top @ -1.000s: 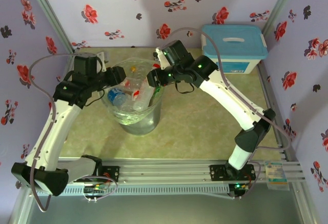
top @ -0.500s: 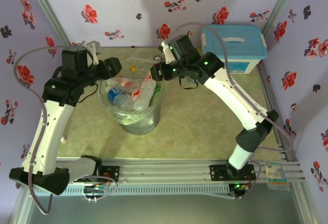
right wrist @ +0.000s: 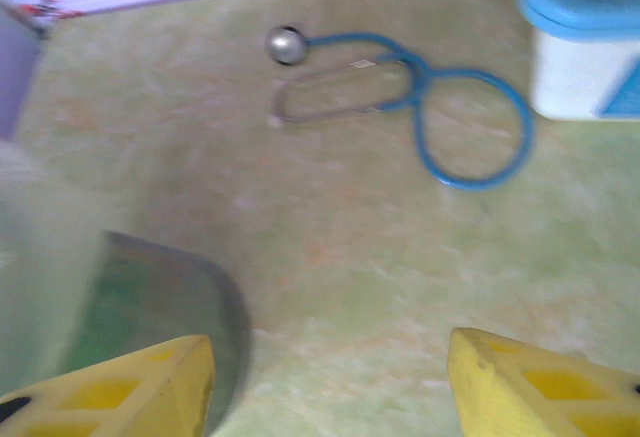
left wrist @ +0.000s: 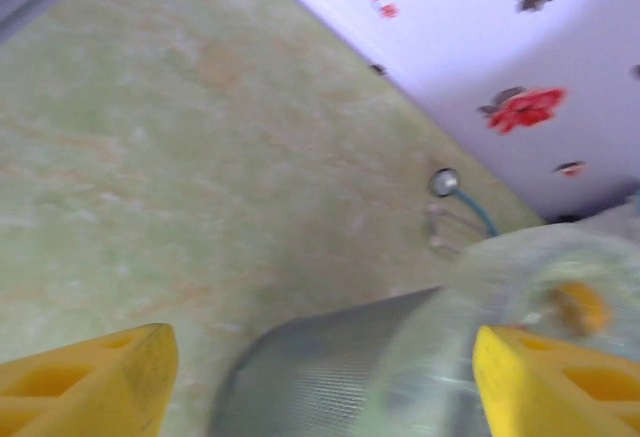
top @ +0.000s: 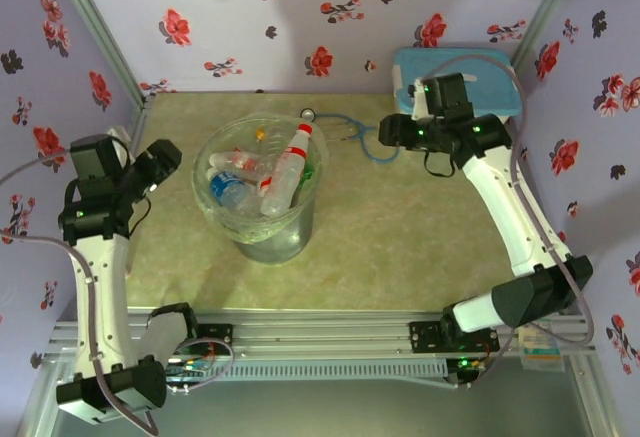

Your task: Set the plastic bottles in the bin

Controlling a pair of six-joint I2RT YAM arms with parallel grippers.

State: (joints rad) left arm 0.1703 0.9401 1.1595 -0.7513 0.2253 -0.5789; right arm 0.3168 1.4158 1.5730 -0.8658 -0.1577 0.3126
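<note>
Left gripper (left wrist: 320, 362), right gripper (right wrist: 330, 357): splayed wide, nothing held | round translucent grey bin (top: 258, 229), plastic bottles (top: 285, 172) heaped inside, just ahead of left jaws, left of right jaws | open mottled-green table (right wrist: 350, 257) beyond; looped blue stethoscope (right wrist: 430, 107) ahead of right jaws.

clear plastic bottles (top: 264, 171) lie heaped inside the upright translucent grey bin (top: 268, 245).

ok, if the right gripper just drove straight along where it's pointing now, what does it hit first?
The right gripper most likely meets bare table first; the stethoscope lies farther along that line and the bin sits off to the side. Depth is unclear.
</note>
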